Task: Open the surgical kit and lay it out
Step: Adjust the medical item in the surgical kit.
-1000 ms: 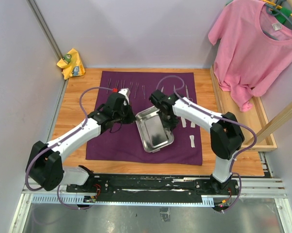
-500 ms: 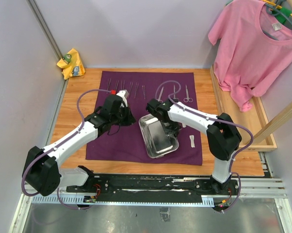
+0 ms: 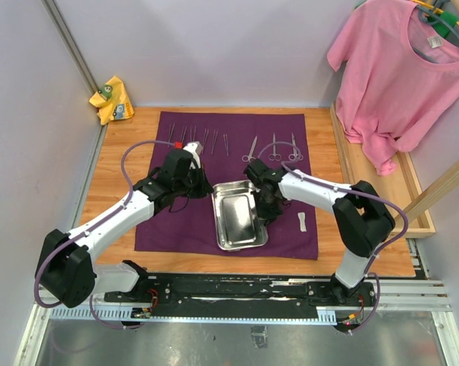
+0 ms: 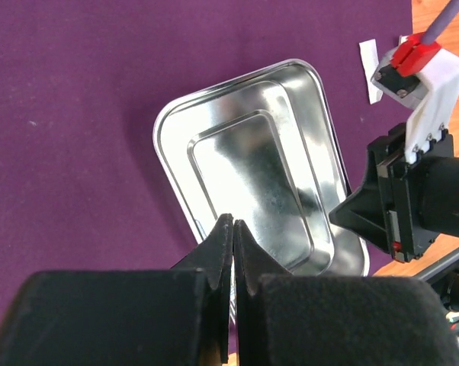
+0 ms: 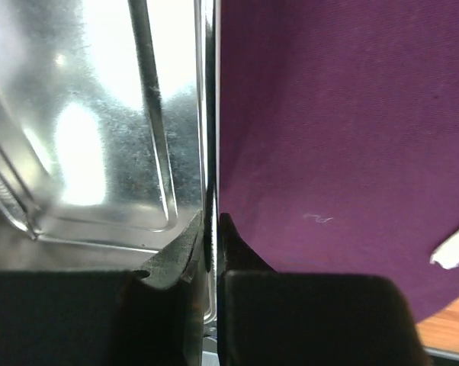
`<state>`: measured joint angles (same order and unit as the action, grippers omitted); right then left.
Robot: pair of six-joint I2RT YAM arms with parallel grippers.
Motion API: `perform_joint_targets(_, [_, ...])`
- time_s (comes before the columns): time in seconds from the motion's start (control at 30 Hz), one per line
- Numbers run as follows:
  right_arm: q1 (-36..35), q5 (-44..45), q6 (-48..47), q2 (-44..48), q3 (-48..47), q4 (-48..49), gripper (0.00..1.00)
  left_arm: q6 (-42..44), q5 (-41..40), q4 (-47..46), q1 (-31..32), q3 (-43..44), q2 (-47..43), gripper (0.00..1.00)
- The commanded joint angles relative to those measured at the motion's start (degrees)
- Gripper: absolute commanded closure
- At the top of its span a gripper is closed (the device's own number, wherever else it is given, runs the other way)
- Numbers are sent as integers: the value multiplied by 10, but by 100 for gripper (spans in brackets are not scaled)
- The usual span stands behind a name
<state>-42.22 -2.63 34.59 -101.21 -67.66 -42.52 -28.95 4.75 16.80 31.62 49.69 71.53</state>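
The dark purple cloth of the surgical kit lies spread flat on the table. On it the empty steel tray sits near the middle. My right gripper is shut on the tray's right rim, with one finger inside the tray and one outside. My left gripper is shut with nothing in it, its tips in the air well above the tray's left rim. Forceps and scissors lie in a row at the cloth's far edge. A white gauze piece lies right of the tray.
A yellow rag sits at the far left corner. A pink T-shirt hangs at the right above a wooden frame. Bare wood borders the cloth on both sides. The arms' metal base rail runs along the near edge.
My right gripper has swung the tray round and drawn it nearer, so it now lies squarer on the cloth and the scissers behind it show. The left gripper has barely moved.
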Motion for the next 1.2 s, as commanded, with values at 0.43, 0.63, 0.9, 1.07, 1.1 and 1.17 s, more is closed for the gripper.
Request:
perform_joint_targets(0.43, [136, -290, 17, 60, 16, 15, 99, -5, -23, 53, -3, 65, -2, 100])
perform_joint_targets(0.63, [149, -334, -7, 30, 2, -19, 99, -4, -20, 52, -3, 72, 8, 100])
perform_joint_targets(0.9, [144, -270, -40, 21, -22, -68, 99, -1, -19, 44, -3, 64, 12, 100])
perform_joint_targets(1.07, [95, -77, -35, 40, -14, -67, 99, -5, -14, 27, -3, 47, 17, 100])
perform_joint_targets(1.1, [83, -48, -29, 42, -7, -60, 99, -6, -15, 24, -3, 44, 18, 100])
perform_joint_targets(1.17, [62, -9, -17, 41, 8, -45, 99, -5, -15, 23, -3, 41, 20, 100])
